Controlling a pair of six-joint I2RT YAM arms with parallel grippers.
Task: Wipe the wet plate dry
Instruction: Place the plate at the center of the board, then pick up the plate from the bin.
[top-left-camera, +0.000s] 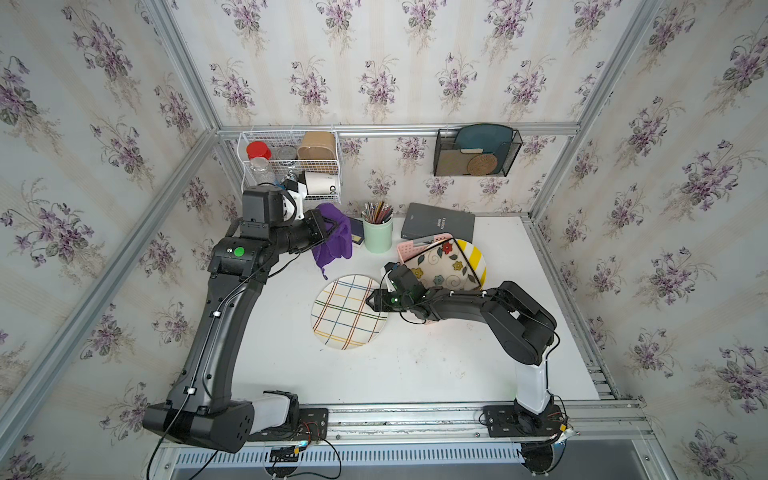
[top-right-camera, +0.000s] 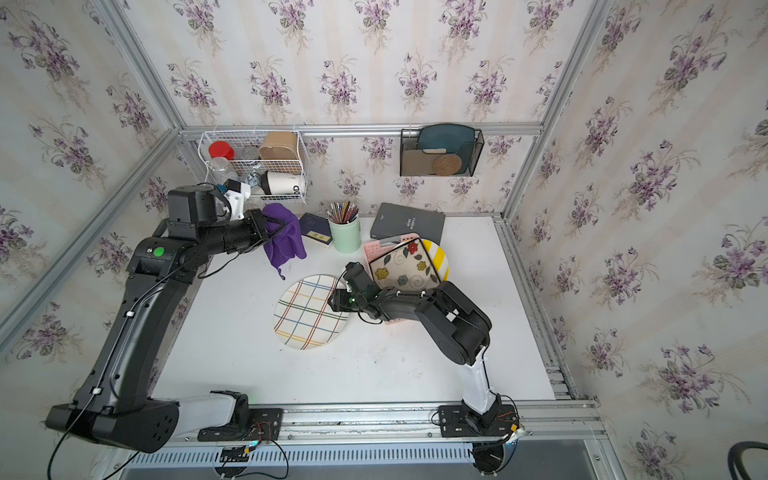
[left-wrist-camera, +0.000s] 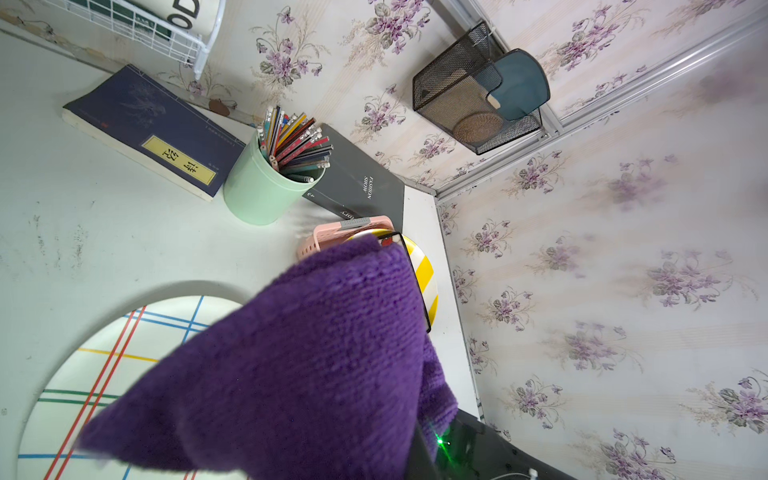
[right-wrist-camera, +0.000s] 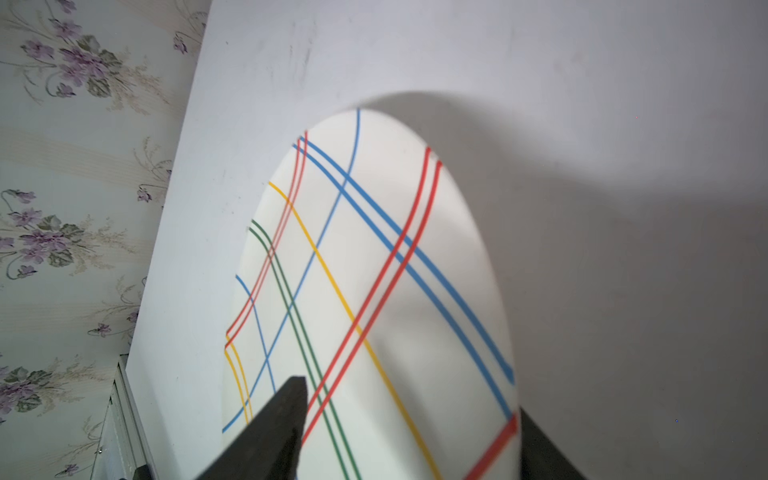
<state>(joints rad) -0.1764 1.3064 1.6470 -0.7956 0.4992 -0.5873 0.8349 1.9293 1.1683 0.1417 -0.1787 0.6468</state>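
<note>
A white plate (top-left-camera: 347, 311) (top-right-camera: 309, 311) with coloured plaid lines lies flat on the white table. My right gripper (top-left-camera: 371, 301) (top-right-camera: 332, 300) is at the plate's right rim. In the right wrist view its jaws (right-wrist-camera: 409, 399) stand wide apart, one finger over the plate (right-wrist-camera: 374, 270) and the other just past the rim. My left gripper (top-left-camera: 328, 230) (top-right-camera: 276, 226) is raised behind and to the left of the plate. It is shut on a purple cloth (top-left-camera: 334, 241) (top-right-camera: 284, 237) that hangs down. In the left wrist view the cloth (left-wrist-camera: 291, 365) hides the fingers, with the plate (left-wrist-camera: 104, 374) beyond it.
A pink basket (top-left-camera: 405, 249) behind the right arm holds a floral plate (top-left-camera: 440, 266) and a yellow-striped plate. A green pencil cup (top-left-camera: 377, 235), a grey book (top-left-camera: 438, 222) and a blue book (top-right-camera: 316, 228) line the back. A wire basket (top-left-camera: 291, 162) and a mesh holder (top-left-camera: 476, 151) hang on the wall.
</note>
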